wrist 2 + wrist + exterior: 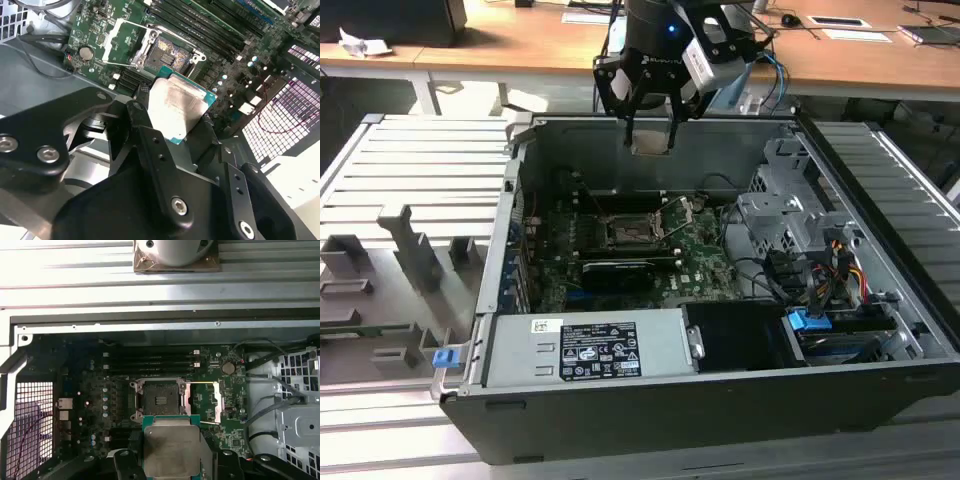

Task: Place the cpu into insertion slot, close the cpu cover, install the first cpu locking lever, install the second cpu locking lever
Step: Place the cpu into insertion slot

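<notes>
Gripper: the gripper [172, 462] was clamped on the cpu [171, 442], with a finger on each of two opposite edges.
Cpu: it hung flat in the air, metal top up, over the inside of the open case [740, 150] in the exterior view.
Insertion slot: the insertion slot [160, 400] lay bare near the middle of the motherboard [700, 260].
Cpu cover: the cpu cover [112, 36] stood swung open just beside the slot.
Relation: the slot lay well below the cpu, roughly straight under it. In the first wrist view their edges looked roughly parallel.
</notes>
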